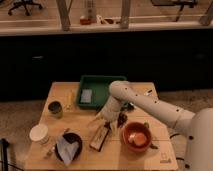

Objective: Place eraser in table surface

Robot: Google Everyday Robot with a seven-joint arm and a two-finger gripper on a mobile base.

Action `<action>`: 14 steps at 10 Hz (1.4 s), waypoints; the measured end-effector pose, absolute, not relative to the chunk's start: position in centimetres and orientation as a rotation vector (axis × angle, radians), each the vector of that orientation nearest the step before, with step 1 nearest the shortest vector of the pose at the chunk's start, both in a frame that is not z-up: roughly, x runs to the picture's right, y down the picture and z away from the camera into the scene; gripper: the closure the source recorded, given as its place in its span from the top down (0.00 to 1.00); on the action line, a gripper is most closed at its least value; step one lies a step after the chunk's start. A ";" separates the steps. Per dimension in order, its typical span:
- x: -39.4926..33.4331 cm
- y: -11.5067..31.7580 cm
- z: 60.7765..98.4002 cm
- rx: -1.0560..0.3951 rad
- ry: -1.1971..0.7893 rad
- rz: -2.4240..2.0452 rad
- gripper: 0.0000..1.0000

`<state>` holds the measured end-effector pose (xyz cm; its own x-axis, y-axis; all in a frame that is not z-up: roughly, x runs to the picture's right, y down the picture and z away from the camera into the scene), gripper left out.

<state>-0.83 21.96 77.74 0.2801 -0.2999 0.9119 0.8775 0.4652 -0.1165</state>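
Note:
The eraser [100,138], a long pale block with a dark edge, lies slanted on the light wooden table surface [65,97], between the dark bowl and the orange bowl. My gripper [103,120] is at the end of the white arm [150,105], which reaches in from the right. The gripper hangs right over the far end of the eraser, very close to it. I cannot tell whether it touches the eraser.
A green tray [102,80] with a small pale blue-white rectangle [86,96] stands at the back. An orange bowl [136,136] is right of the eraser. A dark bowl [67,148], a white cup [39,133] and a green mug [55,109] are to the left.

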 end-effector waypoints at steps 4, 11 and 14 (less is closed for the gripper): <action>-0.7 21.1 77.5 -0.708 -0.967 -0.889 0.80; -0.9 20.1 77.3 -0.704 -0.956 -0.894 0.80; -0.9 20.1 77.3 -0.704 -0.956 -0.894 0.80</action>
<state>-0.88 20.11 77.34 0.2894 -0.3202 0.9021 0.8785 0.4630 -0.1175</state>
